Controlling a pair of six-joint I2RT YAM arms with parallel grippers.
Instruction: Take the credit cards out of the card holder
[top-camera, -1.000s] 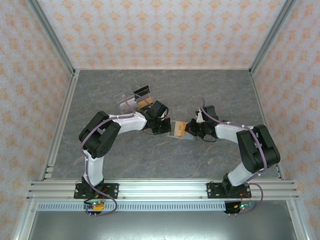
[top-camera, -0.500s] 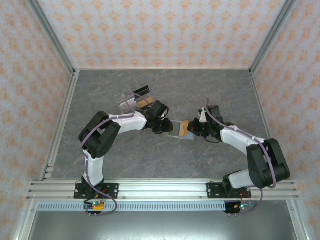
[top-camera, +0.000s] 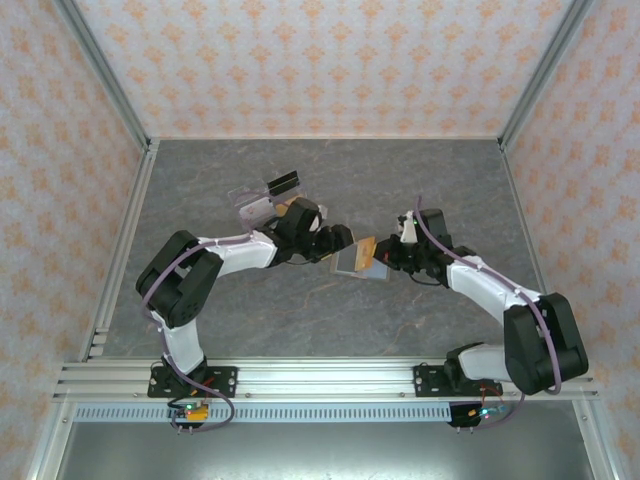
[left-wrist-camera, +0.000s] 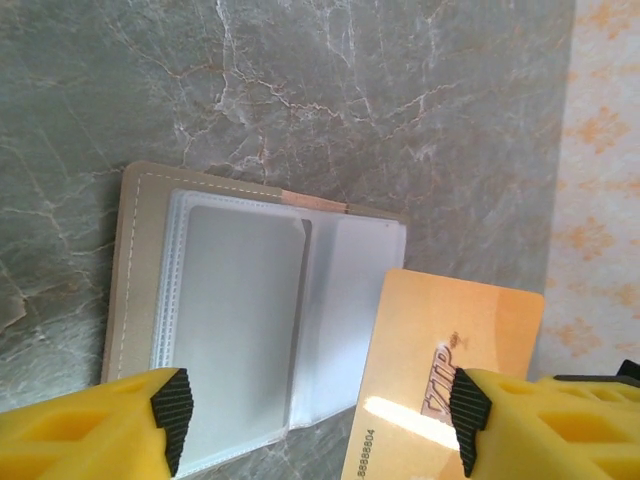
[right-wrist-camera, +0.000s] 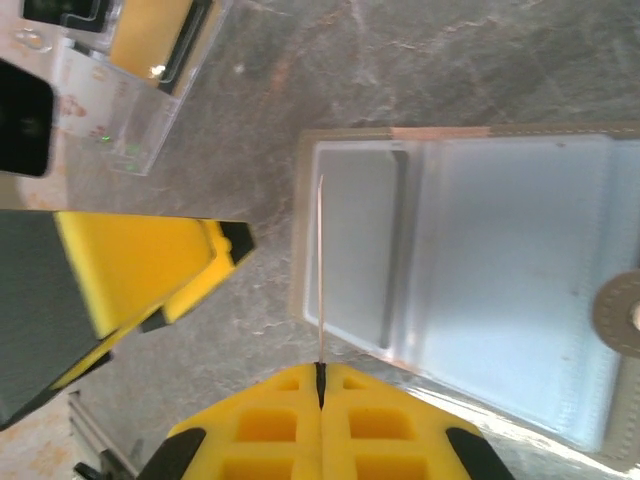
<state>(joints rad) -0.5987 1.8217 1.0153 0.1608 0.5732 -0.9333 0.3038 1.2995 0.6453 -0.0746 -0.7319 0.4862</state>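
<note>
The card holder (top-camera: 352, 264) lies open on the marble table, tan border outside, two blue-grey panels (left-wrist-camera: 240, 320) inside (right-wrist-camera: 480, 270). My right gripper (top-camera: 384, 256) is shut on a gold credit card (top-camera: 366, 252) marked VIP (left-wrist-camera: 440, 370). The card hangs just above the holder's right panel. In the right wrist view it shows edge-on as a thin line (right-wrist-camera: 320, 270) rising from the pinched jaws (right-wrist-camera: 320, 375). My left gripper (left-wrist-camera: 320, 425) stands open above the holder's near edge, holding nothing. Its fingers straddle the panel and the card's lower part (top-camera: 338, 241).
A clear plastic tray (top-camera: 262, 196) with black and tan pieces stands just behind the left gripper, also at the upper left of the right wrist view (right-wrist-camera: 130, 70). Metal frame rails (top-camera: 125, 240) border the table. Bare marble lies behind and in front of the holder.
The left gripper has opened and let go of the card holder, and the left arm has risen a little. The right gripper has drawn the gold card up and slightly right.
</note>
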